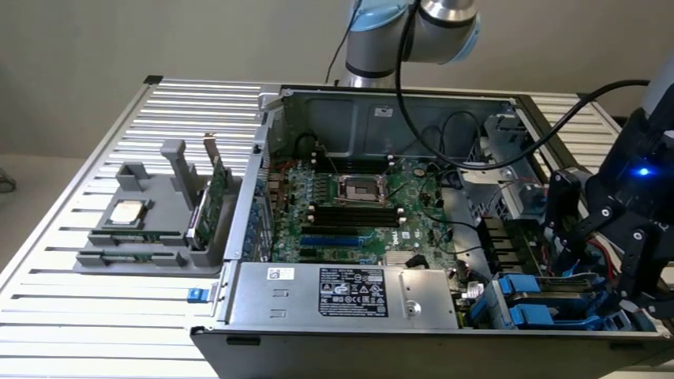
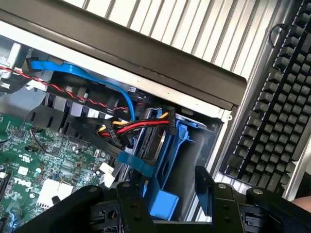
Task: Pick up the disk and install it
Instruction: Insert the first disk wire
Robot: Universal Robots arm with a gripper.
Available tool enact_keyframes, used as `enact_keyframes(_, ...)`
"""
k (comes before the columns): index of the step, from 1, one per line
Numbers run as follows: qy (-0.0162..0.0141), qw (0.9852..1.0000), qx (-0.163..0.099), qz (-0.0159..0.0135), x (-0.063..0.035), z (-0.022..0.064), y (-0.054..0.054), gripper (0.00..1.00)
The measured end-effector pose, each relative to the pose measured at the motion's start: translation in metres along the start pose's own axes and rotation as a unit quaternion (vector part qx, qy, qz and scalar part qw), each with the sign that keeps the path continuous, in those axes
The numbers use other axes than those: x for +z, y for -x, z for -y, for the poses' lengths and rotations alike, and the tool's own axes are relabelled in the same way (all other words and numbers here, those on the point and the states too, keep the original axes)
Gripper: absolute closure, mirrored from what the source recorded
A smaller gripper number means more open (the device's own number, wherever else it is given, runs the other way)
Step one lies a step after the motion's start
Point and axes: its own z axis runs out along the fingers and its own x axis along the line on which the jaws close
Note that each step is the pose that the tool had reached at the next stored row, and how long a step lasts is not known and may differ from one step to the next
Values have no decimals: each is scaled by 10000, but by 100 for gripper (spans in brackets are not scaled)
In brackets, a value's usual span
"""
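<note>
The disk (image 2: 167,155) is showing mostly as its blue plastic carrier frame. Bright blue rails are ending in a blocky blue tab, and a thin strip of silver-grey metal is peeking out beside the rails. Its labelled face is turned out of sight. A bundle of red, yellow and black wires (image 2: 129,128) is meeting the frame at one end, and a flat blue cable (image 2: 92,77) is looping close by.

In the exterior view the disk (image 1: 548,312) is sitting in the drive bay at the near right corner of the open computer case (image 1: 421,351). The case is lying on its side on the slatted metal desk (image 1: 116,316). To the left of the bay, the green motherboard (image 1: 358,213) is covering the case floor.

The hand (image 1: 613,278) is hanging directly above that bay. In the wrist view the hand (image 2: 164,182) is holding its two black fingers (image 2: 129,204) well apart, one on each side of the blue tab. A gap is showing on both sides, and the hand is gripping nothing.

The disk is standing on edge, with its tab end pointing sideways toward the motherboard side of the case. Its long axis appears to be running level along the bay. A black keyboard (image 2: 277,111) is lying on the desk outside the case wall nearest the bay.
</note>
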Motion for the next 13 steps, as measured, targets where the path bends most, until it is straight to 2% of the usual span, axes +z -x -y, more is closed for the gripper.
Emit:
enact_keyframes(1,12,10000,3,-33,0,4,11,45)
enact_keyframes(5,98,9996,28,-274,2,9,26,45)
enact_keyframes(6,117,9994,33,-327,3,13,36,45)
enact_keyframes(7,128,9993,36,-357,5,19,51,45)
enact_keyframes(11,134,9992,22,-363,8,38,82,45)
enact_keyframes(13,151,9992,15,-359,5,69,71,45)
